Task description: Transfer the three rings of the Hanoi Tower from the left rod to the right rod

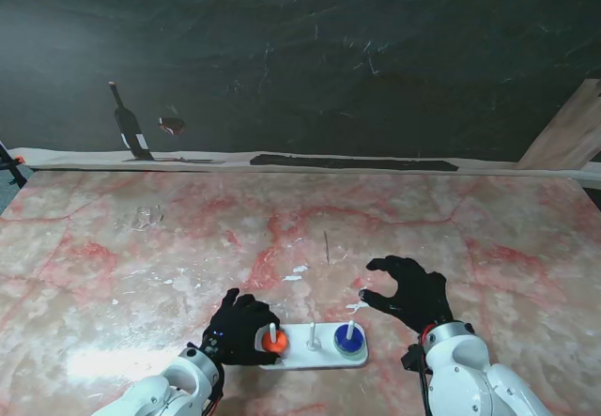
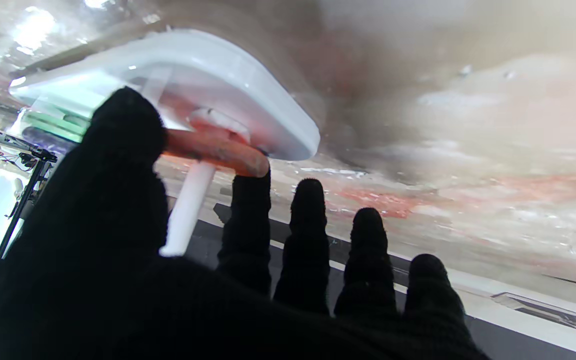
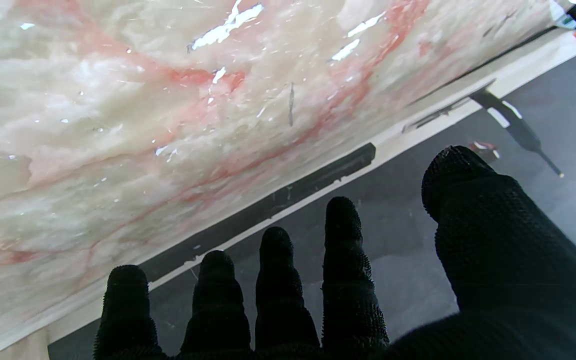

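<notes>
The orange ring (image 1: 274, 341) sits on the left rod (image 1: 273, 330) of the white base (image 1: 324, 357), low on the rod, near the base. On the right rod (image 1: 350, 327) there is already a blue ring (image 1: 350, 341), and under it a green edge shows, so probably two rings are there; the stand view is too small to be sure. The middle rod (image 1: 313, 330) is bare. So I judge the task is about two thirds done: only the orange ring must go from the left rod to the right one.

The left hand (image 1: 241, 327) is at this ring. In the left wrist view the thumb (image 2: 118, 165) is on one side of the orange ring (image 2: 213, 150) and the index fingertip (image 2: 251, 187) is on the other side, but the hand is not closed on the ring, which is not yet off the rod (image 2: 188, 210). The other fingers are straight and free.

The right hand (image 1: 406, 289) hovers over the table (image 1: 141, 247), just to the right and far side of the base. Its fingers are spread and a little curled, and it holds nothing.
</notes>
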Action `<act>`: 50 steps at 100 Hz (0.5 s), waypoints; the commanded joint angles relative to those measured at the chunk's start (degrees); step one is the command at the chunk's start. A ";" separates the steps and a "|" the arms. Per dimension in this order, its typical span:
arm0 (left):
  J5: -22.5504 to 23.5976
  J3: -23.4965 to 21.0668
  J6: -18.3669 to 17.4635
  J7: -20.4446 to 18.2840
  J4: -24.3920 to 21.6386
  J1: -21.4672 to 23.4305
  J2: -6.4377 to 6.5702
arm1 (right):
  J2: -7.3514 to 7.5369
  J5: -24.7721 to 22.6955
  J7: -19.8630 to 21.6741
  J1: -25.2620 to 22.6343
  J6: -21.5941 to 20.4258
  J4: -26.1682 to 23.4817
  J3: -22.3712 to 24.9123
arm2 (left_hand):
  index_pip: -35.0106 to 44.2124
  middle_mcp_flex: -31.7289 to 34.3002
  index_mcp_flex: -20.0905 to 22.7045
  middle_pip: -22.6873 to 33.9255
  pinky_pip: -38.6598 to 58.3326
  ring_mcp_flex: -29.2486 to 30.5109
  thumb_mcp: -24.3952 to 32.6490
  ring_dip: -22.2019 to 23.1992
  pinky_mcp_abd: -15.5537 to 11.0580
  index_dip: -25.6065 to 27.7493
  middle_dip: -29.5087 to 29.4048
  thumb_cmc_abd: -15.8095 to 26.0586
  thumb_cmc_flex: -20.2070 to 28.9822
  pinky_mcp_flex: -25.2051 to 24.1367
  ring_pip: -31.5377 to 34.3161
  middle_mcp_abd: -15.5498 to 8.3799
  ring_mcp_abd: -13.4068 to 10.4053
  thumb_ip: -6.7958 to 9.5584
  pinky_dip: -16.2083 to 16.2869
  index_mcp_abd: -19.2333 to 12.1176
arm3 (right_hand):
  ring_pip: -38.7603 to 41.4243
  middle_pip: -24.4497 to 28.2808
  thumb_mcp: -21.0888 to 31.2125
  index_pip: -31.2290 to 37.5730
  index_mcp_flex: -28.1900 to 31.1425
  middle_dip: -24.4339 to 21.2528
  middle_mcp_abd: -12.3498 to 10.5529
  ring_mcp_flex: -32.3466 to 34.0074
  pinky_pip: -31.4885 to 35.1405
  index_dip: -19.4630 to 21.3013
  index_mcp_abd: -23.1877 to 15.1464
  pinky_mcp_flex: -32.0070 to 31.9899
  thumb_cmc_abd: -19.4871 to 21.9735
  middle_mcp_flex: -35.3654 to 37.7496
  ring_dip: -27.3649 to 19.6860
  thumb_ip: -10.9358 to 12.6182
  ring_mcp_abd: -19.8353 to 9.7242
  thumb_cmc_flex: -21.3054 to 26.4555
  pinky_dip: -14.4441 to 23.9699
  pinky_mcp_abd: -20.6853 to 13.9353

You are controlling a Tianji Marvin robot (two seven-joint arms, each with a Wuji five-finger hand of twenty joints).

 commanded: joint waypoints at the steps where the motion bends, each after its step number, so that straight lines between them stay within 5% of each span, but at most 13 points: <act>1: 0.05 0.12 0.11 -0.33 -0.06 0.38 0.06 | -0.20 0.14 0.24 -0.33 -0.16 -0.05 -0.08 | 2.73 0.44 2.97 -0.11 -0.03 0.35 1.29 0.47 -0.16 -0.24 0.02 1.95 1.39 -0.70 0.23 -1.68 -0.76 2.81 1.48 -0.36 | -0.22 0.08 -0.87 0.01 0.45 0.25 -0.08 0.83 1.19 0.37 -0.73 -0.67 0.81 0.61 1.03 0.77 0.26 1.21 0.56 -0.87; 50: 0.40 0.60 0.76 -0.82 -0.12 0.30 0.16 | -0.24 0.46 0.25 -0.36 0.02 -0.07 -0.03 | 9.03 1.71 4.77 0.19 0.03 1.23 4.58 0.99 -0.31 2.63 0.05 0.07 1.99 -0.73 1.42 -1.57 -0.30 2.67 2.97 -0.78 | -0.26 0.03 -0.89 -0.14 0.09 0.25 0.14 0.68 1.36 0.29 -0.64 -0.67 0.84 0.35 1.04 0.77 0.34 1.21 0.43 -0.91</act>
